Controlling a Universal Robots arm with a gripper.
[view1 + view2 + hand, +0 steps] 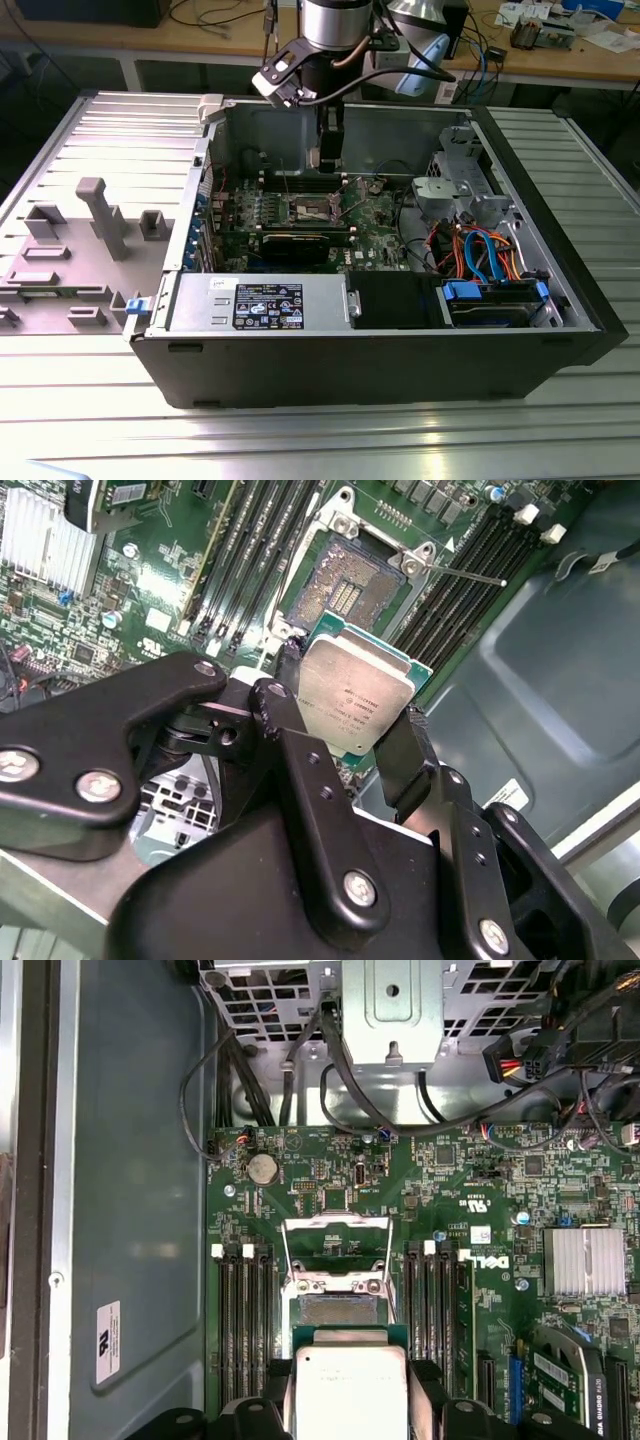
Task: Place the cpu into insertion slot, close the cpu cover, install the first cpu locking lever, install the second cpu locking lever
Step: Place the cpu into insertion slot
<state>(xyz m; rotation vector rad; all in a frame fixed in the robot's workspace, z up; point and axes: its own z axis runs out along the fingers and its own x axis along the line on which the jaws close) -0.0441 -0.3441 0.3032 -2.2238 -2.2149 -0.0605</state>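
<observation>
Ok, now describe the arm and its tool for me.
The arm is a silver-grey metal cylinder with black cables looping off its wrist. The tool is matte black: flat, rounded linkage plates pinned with silver screws, ending in two narrow fingers.

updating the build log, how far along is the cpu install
Nothing of the four steps looks finished. In hand: the jaws grip the cpu by its edges, held clear above the insertion slot, whose contact field is bare. Left: the cpu cover stands swung open, and a locking lever sticks out unlatched beside it.
</observation>
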